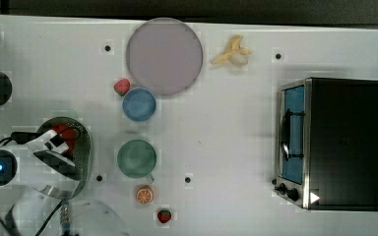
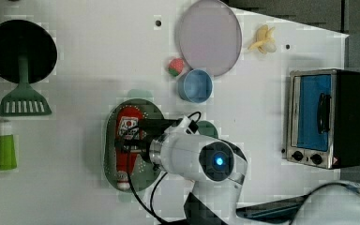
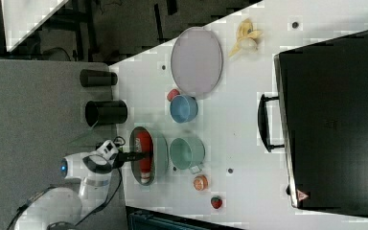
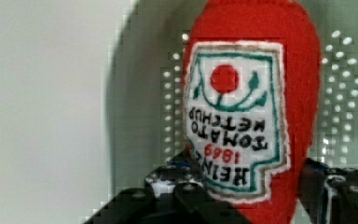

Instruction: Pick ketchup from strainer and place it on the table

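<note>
A: Red felt-looking ketchup [image 4: 251, 112] lies flat in the strainer [image 2: 112, 154], and your claw [image 4: 249, 191] is down on it. In the wrist view one dark finger [image 4: 168, 186] sits on each side of the bottle's body, near the low edge of the label.

B: Clamped, or just straddling?

A: You can't settle that from these views. The fingers look touching or very nearly so, but whether they have squeezed is hidden, so I'd call the claw's state unknown.

B: And where does that leave the job?

A: Early. The bottle, in the left view [image 2: 127, 140], lies lengthwise in the strainer with its whitish cap toward the left view's bottom. Nothing has been lifted, and nothing has been set on the bench [image 1: 226, 128]. You're at the grasp, by my reading; the lift, the carry and the set-down all remain.

B: Room to put it down?

A: Plenty (though not right beside the strainer). In the top view the green cup [image 1: 137, 158] stands just to the strainer's [image 1: 86, 147] right, with the blue cup [image 1: 139, 104] above it. Open bench lies between the cups and the oven [image 1: 332, 142], so you'd likely aim there.
</note>
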